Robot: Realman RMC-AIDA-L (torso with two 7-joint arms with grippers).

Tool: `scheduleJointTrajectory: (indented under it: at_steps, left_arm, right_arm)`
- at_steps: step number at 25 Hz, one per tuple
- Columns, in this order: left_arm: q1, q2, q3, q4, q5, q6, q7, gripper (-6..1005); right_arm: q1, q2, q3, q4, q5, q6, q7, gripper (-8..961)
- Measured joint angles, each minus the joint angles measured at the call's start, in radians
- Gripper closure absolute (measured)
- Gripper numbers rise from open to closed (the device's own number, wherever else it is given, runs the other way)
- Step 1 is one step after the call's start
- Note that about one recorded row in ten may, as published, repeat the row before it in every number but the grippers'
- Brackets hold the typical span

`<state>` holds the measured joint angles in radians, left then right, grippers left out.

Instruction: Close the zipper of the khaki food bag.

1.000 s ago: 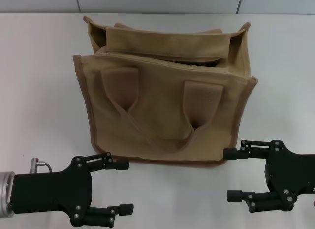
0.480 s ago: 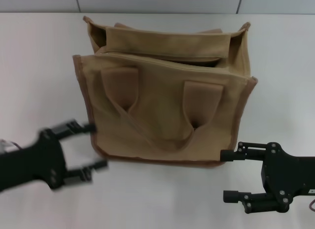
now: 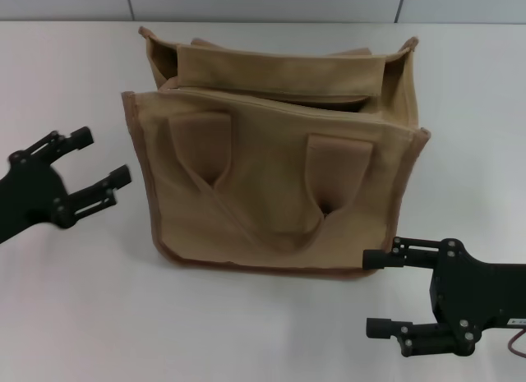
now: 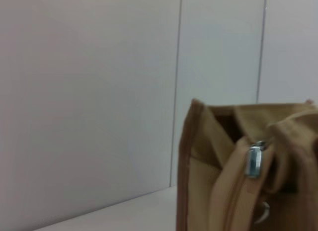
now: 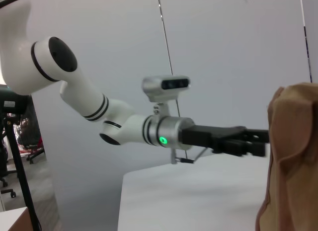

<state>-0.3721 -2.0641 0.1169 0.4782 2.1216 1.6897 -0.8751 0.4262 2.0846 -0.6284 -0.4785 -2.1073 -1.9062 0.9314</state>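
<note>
Black and spread wide, our left gripper (image 3: 89,165) hangs above the white table (image 3: 74,275) just beside the left end of the khaki food bag (image 3: 279,185), its two fingers (image 3: 80,137) pointing toward the bag's side without touching it. From the left wrist view we see that end of the bag close up: the zipper (image 4: 233,191) runs down a folded ridge of tan tape, and its small silver pull tab (image 4: 254,160) sits at the top of that ridge. From the head view the bag stands upright in the middle of the table, its top gaping, one strap handle (image 3: 271,193) lying flat against the near face. Our right gripper (image 3: 376,292) rests low at the near right corner of the bag, jaws parted, the upper finger just beside the bag's bottom edge, holding nothing.
</note>
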Motion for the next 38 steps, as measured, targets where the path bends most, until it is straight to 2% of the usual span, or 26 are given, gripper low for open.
scheduleJointTrajectory:
  at_steps: [7, 9, 12, 17, 36, 38]
  left_arm:
    - [-0.097, -0.007, -0.002, -0.079, -0.006, -0.140, 0.006, 157]
    - [-0.097, -0.007, -0.002, -0.079, -0.006, -0.140, 0.006, 156]
    - [-0.122, -0.007, -0.004, -0.132, -0.095, -0.191, 0.019, 165]
    - [-0.109, -0.007, 0.001, -0.164, -0.205, -0.164, 0.047, 188]
    - [-0.056, -0.008, -0.003, -0.234, -0.255, -0.099, 0.063, 274]
    - [-0.052, -0.007, -0.004, -0.239, -0.263, -0.074, 0.087, 345]
  right_arm:
    - [0.005, 0.000, 0.001, 0.026, 0.002, 0.009, -0.016, 195]
    - [0.005, 0.000, 0.001, 0.027, 0.002, 0.010, -0.016, 195]
    - [0.002, 0.000, 0.001, 0.034, 0.003, 0.011, -0.024, 195]
    - [-0.004, 0.000, 0.004, 0.038, 0.020, 0.023, -0.031, 195]
    - [0.000, -0.001, 0.004, 0.038, 0.027, 0.036, -0.032, 194]
    - [-0.001, -0.001, 0.004, 0.038, 0.027, 0.036, -0.032, 194]
